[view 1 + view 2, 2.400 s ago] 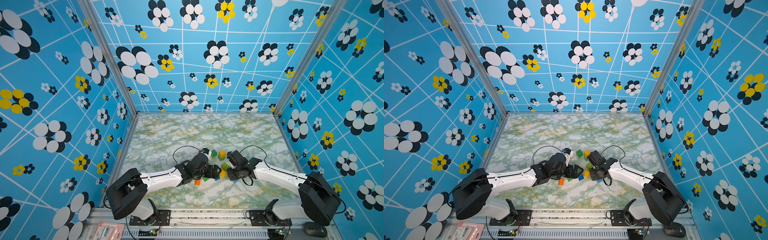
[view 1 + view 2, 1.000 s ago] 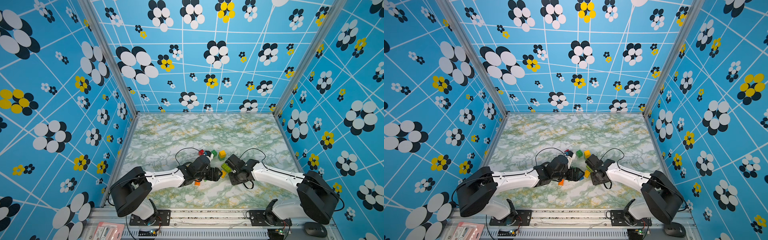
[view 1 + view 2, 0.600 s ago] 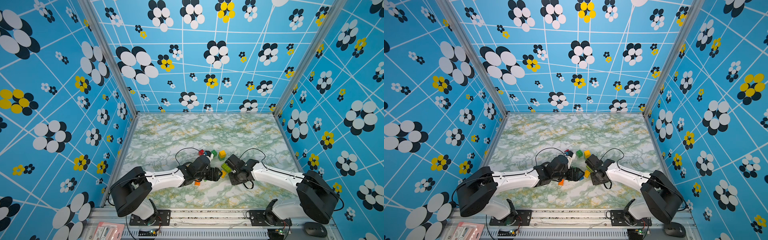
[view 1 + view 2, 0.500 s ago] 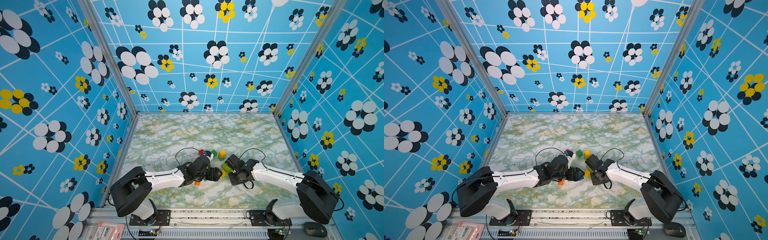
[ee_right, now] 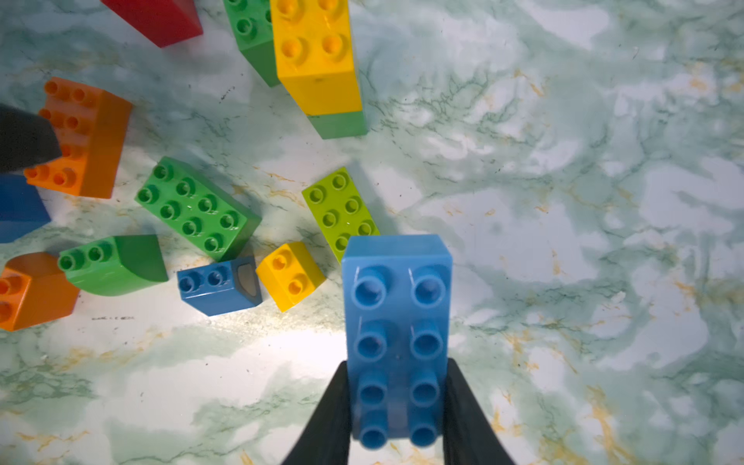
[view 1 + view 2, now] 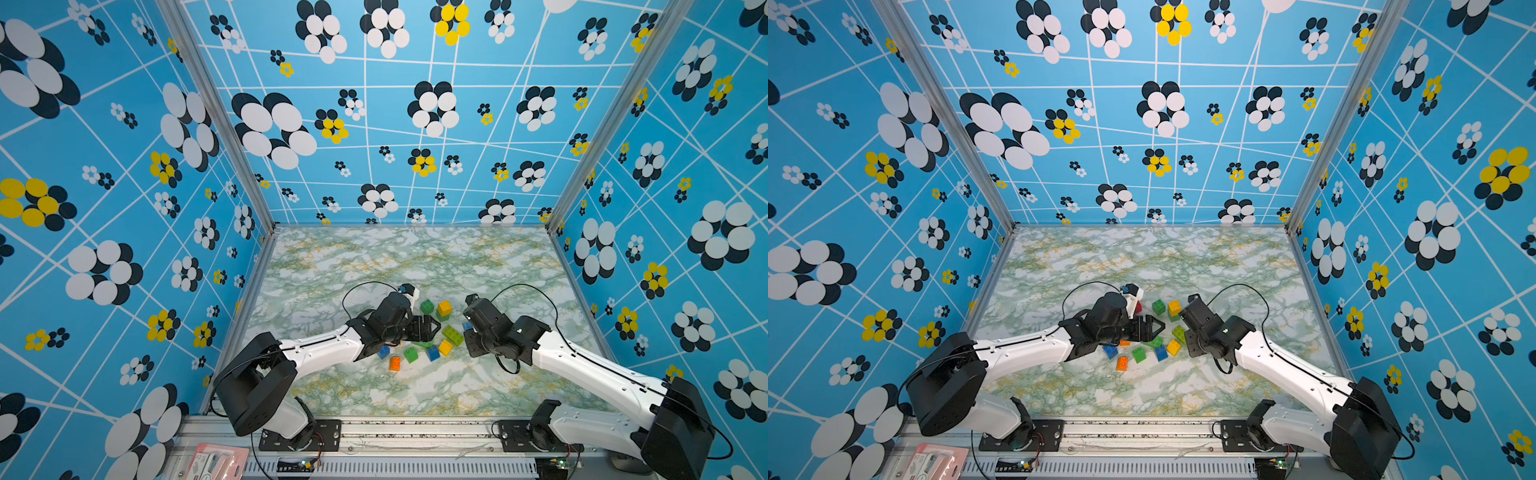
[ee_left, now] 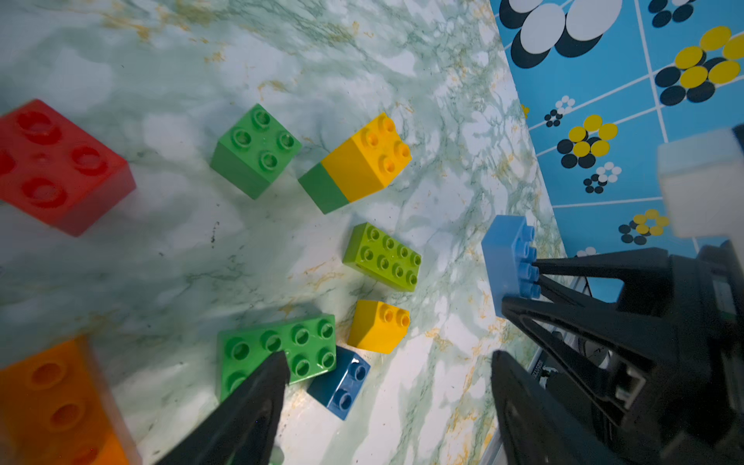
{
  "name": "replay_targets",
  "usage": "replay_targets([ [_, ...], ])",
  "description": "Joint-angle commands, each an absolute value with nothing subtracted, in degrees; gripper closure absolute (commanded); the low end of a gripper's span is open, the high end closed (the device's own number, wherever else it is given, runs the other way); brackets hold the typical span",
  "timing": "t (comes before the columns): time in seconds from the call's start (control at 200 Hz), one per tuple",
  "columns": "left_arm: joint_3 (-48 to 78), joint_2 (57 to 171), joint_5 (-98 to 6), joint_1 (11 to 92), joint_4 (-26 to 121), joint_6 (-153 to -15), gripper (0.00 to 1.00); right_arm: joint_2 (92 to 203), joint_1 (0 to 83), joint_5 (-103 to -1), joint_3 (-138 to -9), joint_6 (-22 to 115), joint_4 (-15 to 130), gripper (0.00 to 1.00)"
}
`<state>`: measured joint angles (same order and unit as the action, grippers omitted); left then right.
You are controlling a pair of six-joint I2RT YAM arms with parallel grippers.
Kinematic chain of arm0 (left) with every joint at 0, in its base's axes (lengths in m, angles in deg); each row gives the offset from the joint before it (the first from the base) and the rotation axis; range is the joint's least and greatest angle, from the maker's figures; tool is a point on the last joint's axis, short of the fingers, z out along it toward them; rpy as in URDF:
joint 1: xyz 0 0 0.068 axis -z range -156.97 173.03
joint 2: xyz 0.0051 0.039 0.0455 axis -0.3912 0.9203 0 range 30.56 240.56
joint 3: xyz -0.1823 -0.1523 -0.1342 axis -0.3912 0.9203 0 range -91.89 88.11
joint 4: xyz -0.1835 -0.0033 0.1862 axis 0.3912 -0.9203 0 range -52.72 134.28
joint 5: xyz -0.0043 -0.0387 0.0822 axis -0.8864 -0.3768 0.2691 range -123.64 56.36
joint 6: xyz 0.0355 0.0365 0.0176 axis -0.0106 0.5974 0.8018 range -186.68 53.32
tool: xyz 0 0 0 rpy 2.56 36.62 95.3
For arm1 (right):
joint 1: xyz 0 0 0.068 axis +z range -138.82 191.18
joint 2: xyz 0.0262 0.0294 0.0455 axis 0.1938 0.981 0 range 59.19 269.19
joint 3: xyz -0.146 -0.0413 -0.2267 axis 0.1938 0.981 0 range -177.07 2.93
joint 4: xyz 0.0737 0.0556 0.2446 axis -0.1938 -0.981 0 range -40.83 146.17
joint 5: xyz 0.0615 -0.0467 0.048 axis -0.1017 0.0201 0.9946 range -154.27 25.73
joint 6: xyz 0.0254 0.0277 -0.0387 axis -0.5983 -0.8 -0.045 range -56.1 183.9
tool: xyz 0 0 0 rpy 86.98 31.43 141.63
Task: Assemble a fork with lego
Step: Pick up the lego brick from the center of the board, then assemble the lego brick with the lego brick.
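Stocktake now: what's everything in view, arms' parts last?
red brick: one, red, beside left wrist
green square brick: one, green, far side
two-brick stack: one, yellow on green, beside it
green oblong brick: one, green, cluster middle
lime oblong brick: one, lime, cluster middle
small yellow brick: one, yellow, near side
dark blue bricks: two, blue, near side
curved brick: one, green, near side
orange bricks: two, orange, by left arm
light blue oblong brick: one, blue, in right pincer
table: one, green-white marble
walls: three, flowered blue, around table
left pincer: one, black, open over cluster
right pincer: one, black, shut on light blue oblong brick
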<state>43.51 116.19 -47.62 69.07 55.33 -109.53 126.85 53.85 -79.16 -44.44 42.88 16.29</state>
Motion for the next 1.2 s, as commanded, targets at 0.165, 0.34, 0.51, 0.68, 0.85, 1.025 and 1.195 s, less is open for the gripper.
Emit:
replay_targets([
  [0.165,37.7,121.1,-53.7,62.9,58.6,-108.9,0.18,137.6,48.0,-74.8,-59.0,49.5,12.8,1.0],
  [0.34,35.1,124.5,-56.6,59.9,59.3,-108.6,0.18,145.8,46.8,-70.7,-67.3,49.7,15.1,1.0],
  [0.51,33.6,126.9,-57.7,57.7,59.8,-108.6,0.18,153.2,46.4,-71.2,-74.9,51.6,13.3,1.0],
  [0.68,32.2,129.0,-58.0,56.8,59.1,-107.8,0.18,158.7,46.4,-69.5,-81.0,49.7,9.6,1.0],
  [0.85,32.1,130.1,-59.2,56.5,59.7,-107.7,0.18,161.1,46.4,-70.1,-82.8,49.0,8.3,1.0],
  [1.025,32.2,130.6,-59.3,56.4,59.8,-107.5,0.17,162.1,46.4,-70.8,-84.1,48.8,6.5,1.0],
  [1.195,32.7,130.5,-59.4,56.4,59.8,-107.4,0.17,162.4,46.4,-70.7,-83.7,48.8,6.2,1.0],
])
